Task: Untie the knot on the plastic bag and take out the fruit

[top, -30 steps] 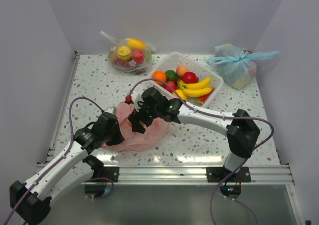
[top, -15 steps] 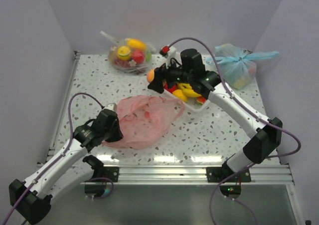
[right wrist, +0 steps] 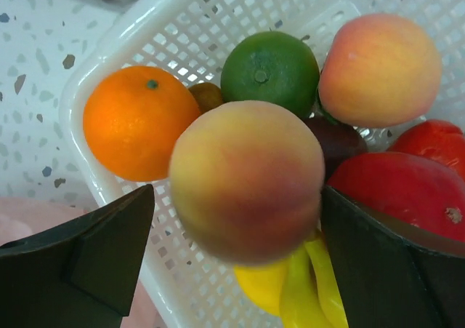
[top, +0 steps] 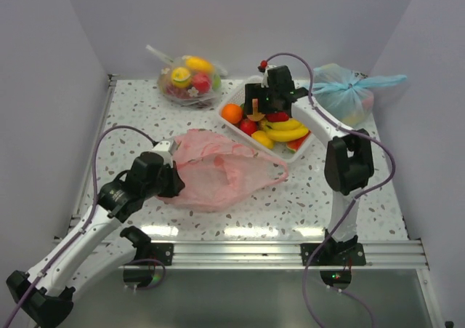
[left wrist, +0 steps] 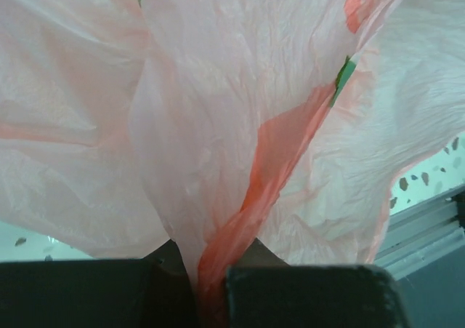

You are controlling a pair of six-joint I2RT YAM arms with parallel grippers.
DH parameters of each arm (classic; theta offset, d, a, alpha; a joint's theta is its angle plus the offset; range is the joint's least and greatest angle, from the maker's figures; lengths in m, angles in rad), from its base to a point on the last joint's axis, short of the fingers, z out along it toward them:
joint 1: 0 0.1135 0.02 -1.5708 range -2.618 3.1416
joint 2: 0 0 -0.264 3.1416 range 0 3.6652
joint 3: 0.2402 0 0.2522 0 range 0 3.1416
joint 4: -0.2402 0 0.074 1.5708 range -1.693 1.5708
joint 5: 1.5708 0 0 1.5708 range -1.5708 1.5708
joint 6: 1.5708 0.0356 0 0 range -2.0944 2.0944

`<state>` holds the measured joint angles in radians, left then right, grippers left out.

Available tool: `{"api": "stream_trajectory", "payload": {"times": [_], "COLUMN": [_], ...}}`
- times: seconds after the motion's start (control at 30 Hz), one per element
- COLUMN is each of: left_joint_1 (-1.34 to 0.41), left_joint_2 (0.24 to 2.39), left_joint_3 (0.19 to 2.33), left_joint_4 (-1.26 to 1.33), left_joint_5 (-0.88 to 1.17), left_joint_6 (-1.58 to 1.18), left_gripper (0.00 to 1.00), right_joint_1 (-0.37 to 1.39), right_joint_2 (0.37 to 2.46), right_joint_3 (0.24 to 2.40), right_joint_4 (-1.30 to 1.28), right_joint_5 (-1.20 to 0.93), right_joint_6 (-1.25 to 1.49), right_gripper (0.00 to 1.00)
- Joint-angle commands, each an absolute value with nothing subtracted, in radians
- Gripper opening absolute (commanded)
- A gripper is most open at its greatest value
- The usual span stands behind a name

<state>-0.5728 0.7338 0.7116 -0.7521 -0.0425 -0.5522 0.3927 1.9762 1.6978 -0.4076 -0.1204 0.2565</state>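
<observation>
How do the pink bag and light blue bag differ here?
The pink bag lies slack and flat; the light blue bag bulges. The pink bag is untied; the light blue bag is tied in a bow. Both are thin plastic.

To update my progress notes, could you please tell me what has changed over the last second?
The right gripper left the pink bag, carried a peach over to the white basket and opened its jaws around it. The left gripper stays shut on the pink bag.
</observation>
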Motion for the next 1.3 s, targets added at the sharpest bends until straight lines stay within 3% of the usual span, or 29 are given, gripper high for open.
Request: {"api": "stream_trajectory", "payload": {"times": [0.0, 0.27, 0.5, 0.63, 0.77, 0.97, 1.03, 1.07, 1.13, 1.17, 1.23, 1.27], "left_joint_1": [-0.58, -0.58, -0.58, -0.578, -0.58, -0.578, -0.578, -0.578, -0.578, -0.578, -0.578, -0.578], "left_joint_2": [0.69, 0.621, 0.641, 0.689, 0.75, 0.759, 0.756, 0.753, 0.73, 0.718, 0.677, 0.661], "left_joint_3": [0.787, 0.799, 0.816, 0.805, 0.802, 0.756, 0.742, 0.742, 0.747, 0.75, 0.778, 0.791], "left_joint_4": [-0.644, -0.589, -0.577, -0.607, -0.71, -0.759, -0.781, -0.788, -0.807, -0.813, -0.845, -0.859], "left_joint_5": [0.076, 0.319, 0.344, 0.227, -0.054, -0.195, -0.209, -0.216, -0.222, -0.233, -0.248, -0.264], "left_joint_6": [-0.385, -0.285, -0.278, -0.359, -0.532, -0.737, -0.796, -0.807, -0.821, -0.821, -0.827, -0.827], "left_gripper": [0.0, 0.0, 0.0, 0.0, 0.0, 0.02, 0.13, 0.28, 0.41, 0.55, 0.71, 0.86], "right_joint_1": [0.403, 0.403, 0.403, 0.403, 0.403, 0.403, 0.403, 0.403, 0.403, 0.403, 0.403, 0.403], "right_joint_2": [1.902, 1.617, 1.324, 1.171, 1.007, 0.853, 0.783, 0.757, 0.687, 0.667, 0.608, 0.592], "right_joint_3": [1.737, 1.498, 1.307, 1.24, 1.189, 1.16, 1.152, 1.143, 1.135, 1.131, 1.129, 1.126], "right_joint_4": [-0.404, -0.334, -0.314, -0.351, -0.402, -0.514, -0.549, -0.561, -0.597, -0.606, -0.638, -0.647], "right_joint_5": [-0.098, -0.11, -0.084, -0.002, 0.101, 0.178, 0.205, 0.213, 0.239, 0.245, 0.264, 0.273], "right_joint_6": [0.275, 0.241, 0.235, 0.233, 0.215, 0.207, 0.209, 0.21, 0.215, 0.218, 0.219, 0.219], "right_gripper": [0.99, 0.99, 0.99, 0.99, 0.99, 0.99, 0.99, 0.99, 0.99, 0.99, 0.99, 0.99]}}
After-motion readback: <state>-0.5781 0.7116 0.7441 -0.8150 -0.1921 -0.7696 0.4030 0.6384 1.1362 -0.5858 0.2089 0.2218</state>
